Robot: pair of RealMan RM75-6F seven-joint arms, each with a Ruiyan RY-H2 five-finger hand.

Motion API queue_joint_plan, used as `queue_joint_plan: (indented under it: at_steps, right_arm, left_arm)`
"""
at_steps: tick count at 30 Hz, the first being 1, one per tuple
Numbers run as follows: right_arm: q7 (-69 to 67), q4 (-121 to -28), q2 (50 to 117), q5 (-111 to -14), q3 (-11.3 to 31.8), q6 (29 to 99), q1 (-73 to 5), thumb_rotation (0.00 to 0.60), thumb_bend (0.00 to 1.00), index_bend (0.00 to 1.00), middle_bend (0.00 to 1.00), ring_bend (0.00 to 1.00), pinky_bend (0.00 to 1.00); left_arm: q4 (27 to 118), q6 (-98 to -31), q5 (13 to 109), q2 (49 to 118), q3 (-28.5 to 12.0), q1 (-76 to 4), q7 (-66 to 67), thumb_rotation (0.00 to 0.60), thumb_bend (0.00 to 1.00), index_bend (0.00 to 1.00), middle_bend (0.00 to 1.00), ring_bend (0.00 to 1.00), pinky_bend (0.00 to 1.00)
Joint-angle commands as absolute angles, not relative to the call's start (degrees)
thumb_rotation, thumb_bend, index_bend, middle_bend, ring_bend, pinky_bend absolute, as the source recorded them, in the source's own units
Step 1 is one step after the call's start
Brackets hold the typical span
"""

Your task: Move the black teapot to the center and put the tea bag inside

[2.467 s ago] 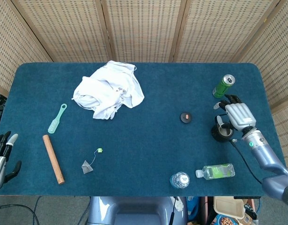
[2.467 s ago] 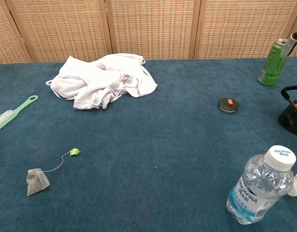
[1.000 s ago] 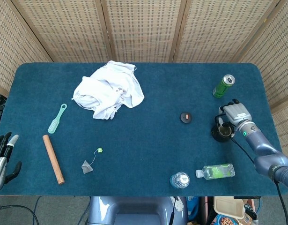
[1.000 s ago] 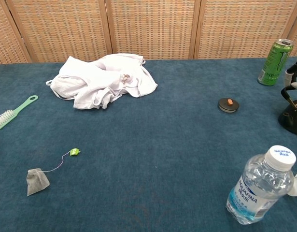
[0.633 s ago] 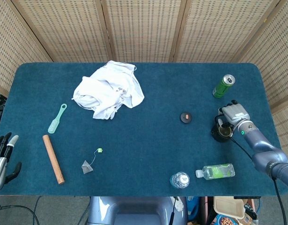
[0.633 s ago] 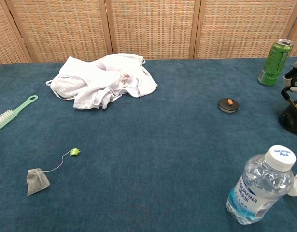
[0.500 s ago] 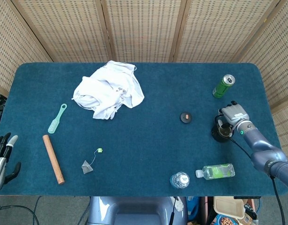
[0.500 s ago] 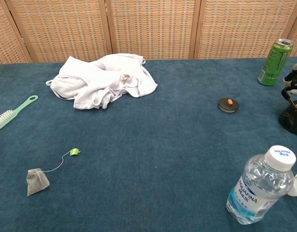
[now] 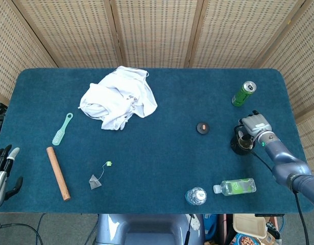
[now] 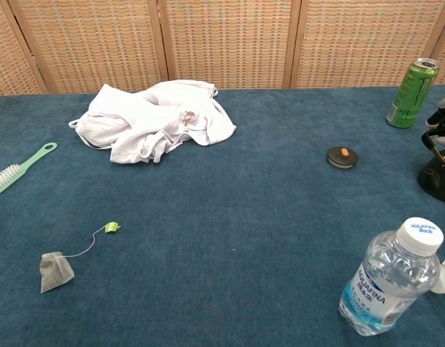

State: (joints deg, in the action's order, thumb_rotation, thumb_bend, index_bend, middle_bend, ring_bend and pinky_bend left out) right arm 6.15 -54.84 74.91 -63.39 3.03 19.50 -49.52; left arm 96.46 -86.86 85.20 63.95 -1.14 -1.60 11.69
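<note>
The black teapot (image 9: 242, 144) stands near the right edge of the desk (image 9: 162, 153), with its lid (image 9: 202, 127) lying apart to the left. The right robot hand (image 9: 255, 125) is at the handle, but I cannot tell if the fingers already close on it. It should grip firmly, lift straight, and avoid the lid on the way. The tea bag (image 9: 94, 181) waits far left, near the open, empty left robot hand (image 9: 0, 173).

The table (image 9: 162, 168) holds one black teapot (image 9: 242, 144), one lid (image 9: 202, 127), one tea bag (image 9: 94, 181), two water bottles (image 9: 196, 196) (image 9: 238, 186), one green can (image 9: 244, 94), one brush (image 9: 63, 129), one wooden rod (image 9: 58, 173) and what seems one white cloth (image 9: 118, 98).
</note>
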Motion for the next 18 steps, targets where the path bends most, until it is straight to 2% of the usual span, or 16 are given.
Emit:
queue_joint_plan:
  at_steps: [1,18]
  right_arm:
    - [6.32,-55.62,74.43,-63.31,2.85,20.10,-49.36,0.302,0.72,0.43,0.45,0.23,0.09]
    - [6.23,-62.26,69.89,-63.43,2.84,25.10,-47.50,0.301,0.72,0.45,0.50,0.27,0.09]
  left_arm:
    - [96.52,-86.86,85.24,63.93,-1.16,-1.63,11.73,0.600,0.43,0.00,0.00,0.00,0.00]
    - [96.75,-87.36,85.61,63.90,-1.26,-1.63,11.75,0.600,0.43,0.00,0.00,0.00,0.00]
